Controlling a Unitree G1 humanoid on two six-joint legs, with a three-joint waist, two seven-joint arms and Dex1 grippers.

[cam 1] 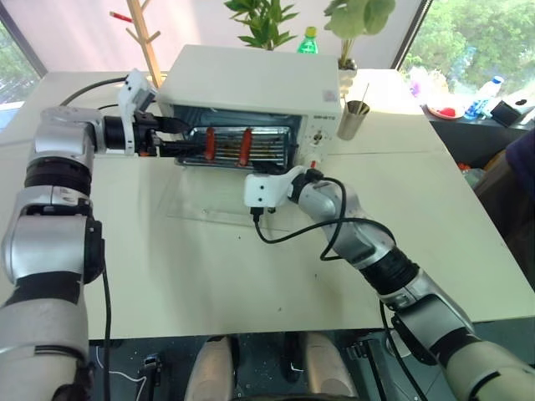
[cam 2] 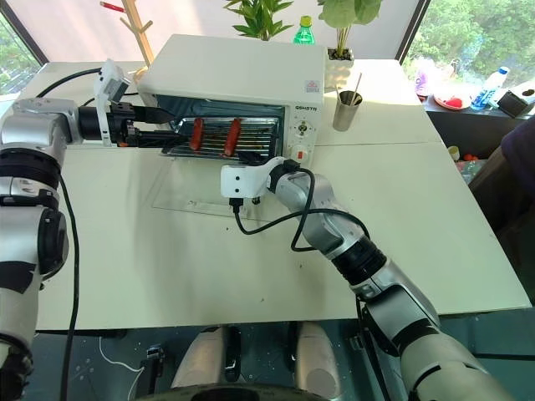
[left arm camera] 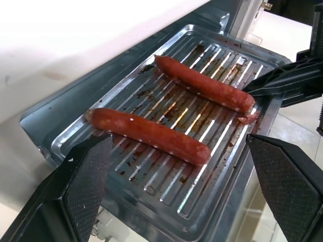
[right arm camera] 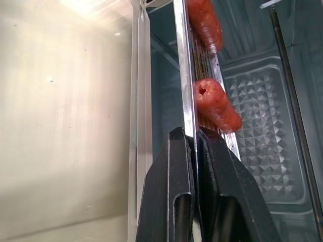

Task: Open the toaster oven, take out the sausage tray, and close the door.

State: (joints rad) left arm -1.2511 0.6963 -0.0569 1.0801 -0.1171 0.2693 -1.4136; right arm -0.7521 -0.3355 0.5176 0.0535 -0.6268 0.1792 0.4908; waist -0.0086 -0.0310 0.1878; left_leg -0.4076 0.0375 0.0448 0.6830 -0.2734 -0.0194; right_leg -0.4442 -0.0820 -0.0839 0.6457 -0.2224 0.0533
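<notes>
Probably a bright office or lab corner; large windows (cam 1: 468, 33) onto greenery; potted green leafy plants (cam 1: 266, 18); wide white table (cam 1: 209, 276).

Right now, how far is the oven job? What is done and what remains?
Done: the door lies open, flat on the table. In hand: the right gripper is shut on the rim of the tray, which sits partly out of the oven; the left gripper is open beside it. Left: bring the tray fully out and close the door.
</notes>
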